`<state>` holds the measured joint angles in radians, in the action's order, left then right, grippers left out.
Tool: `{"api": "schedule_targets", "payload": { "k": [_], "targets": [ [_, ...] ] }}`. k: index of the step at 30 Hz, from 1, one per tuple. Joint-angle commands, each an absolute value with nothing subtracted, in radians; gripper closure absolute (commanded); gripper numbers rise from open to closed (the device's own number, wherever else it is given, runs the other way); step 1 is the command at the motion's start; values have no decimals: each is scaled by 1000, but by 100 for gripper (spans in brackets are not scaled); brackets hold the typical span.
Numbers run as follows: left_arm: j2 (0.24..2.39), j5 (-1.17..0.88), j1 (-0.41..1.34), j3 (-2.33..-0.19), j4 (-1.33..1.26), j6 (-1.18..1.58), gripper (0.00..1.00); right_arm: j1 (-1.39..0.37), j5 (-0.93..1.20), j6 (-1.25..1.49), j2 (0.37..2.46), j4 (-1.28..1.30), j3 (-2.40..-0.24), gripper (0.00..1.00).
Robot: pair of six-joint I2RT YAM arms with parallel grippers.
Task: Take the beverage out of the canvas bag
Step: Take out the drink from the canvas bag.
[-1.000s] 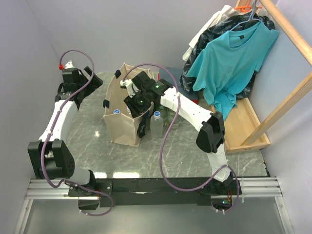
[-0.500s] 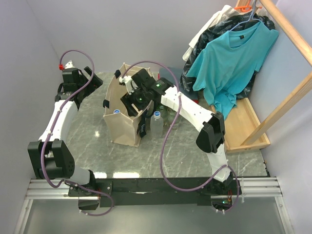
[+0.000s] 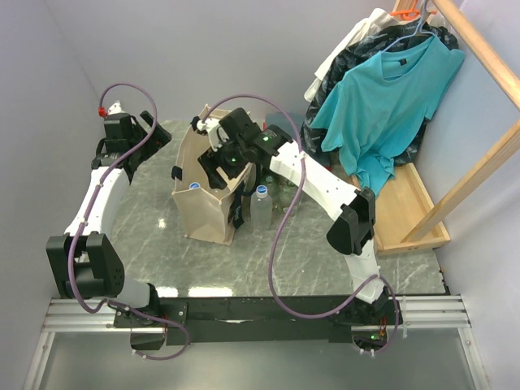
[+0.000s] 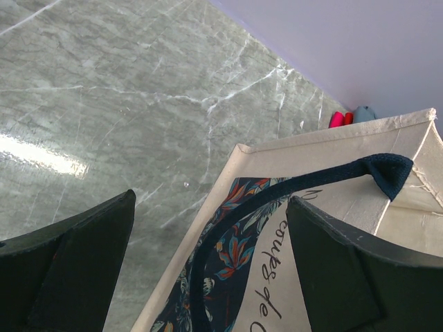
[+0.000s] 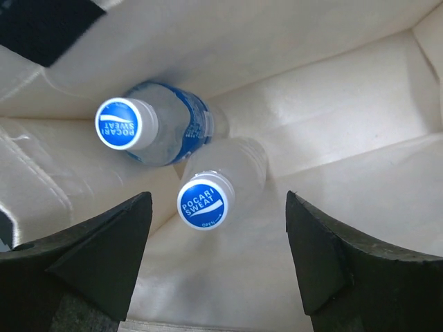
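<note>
The beige canvas bag (image 3: 205, 203) stands upright mid-table, its black handle (image 4: 297, 181) and flowered side showing in the left wrist view. Inside it stand two beverage bottles with blue caps, one (image 5: 203, 203) between and below my right fingers, the other (image 5: 116, 123) further back left. My right gripper (image 5: 218, 256) hovers open over the bag's mouth (image 3: 218, 158), touching neither bottle. One blue cap (image 3: 194, 186) shows in the bag from above. My left gripper (image 3: 154, 134) is open to the left of the bag, holding nothing (image 4: 211, 228).
Several clear bottles (image 3: 262, 203) stand on the table right beside the bag. A wooden rack (image 3: 479, 162) with a teal shirt (image 3: 382, 106) and dark clothes stands at the right. Small red and blue items (image 4: 346, 116) lie behind the bag. The wall is close behind.
My right gripper has opened wide and shifted a little up and to the left over the bag's mouth. The left arm has not moved.
</note>
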<state>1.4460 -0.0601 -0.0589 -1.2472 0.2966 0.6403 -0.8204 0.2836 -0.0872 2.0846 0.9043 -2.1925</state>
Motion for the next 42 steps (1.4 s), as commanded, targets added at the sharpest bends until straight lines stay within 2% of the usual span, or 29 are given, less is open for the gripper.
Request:
{"api": "schedule_targets", "payload": {
  "k": [1,13,17,20,22,28,29,30,36,42],
  "targets": [
    [1419,-75,-63,-1241,265,640,4,-824,307,-89,2106,877,-2244,16],
    [1427,-78,-63,-1243,264,643,4,-828,325,-115,2157,910,-2267,16],
    [1425,-71,-63,-1243,267,641,4,-830,325,-117,2160,904,-2264,22],
    [1425,-72,-64,-1243,265,641,4,-830,339,-121,2151,890,-2247,37],
    [1424,-74,-64,-1241,265,643,4,-828,350,-123,2152,891,-2246,51],
    [1424,-71,-63,-1244,270,638,4,-831,367,-117,2158,888,-2244,62],
    [1420,-71,-64,-1244,268,640,4,-831,368,-118,2158,894,-2249,68],
    [1422,-72,-63,-1243,267,640,4,-831,368,-118,2161,896,-2253,82],
    [1428,-92,-64,-1241,259,647,4,-833,350,-110,2148,890,-2237,85],
    [1422,-84,-63,-1243,264,644,4,-831,336,-110,2121,874,-2232,92]
  ]
}}
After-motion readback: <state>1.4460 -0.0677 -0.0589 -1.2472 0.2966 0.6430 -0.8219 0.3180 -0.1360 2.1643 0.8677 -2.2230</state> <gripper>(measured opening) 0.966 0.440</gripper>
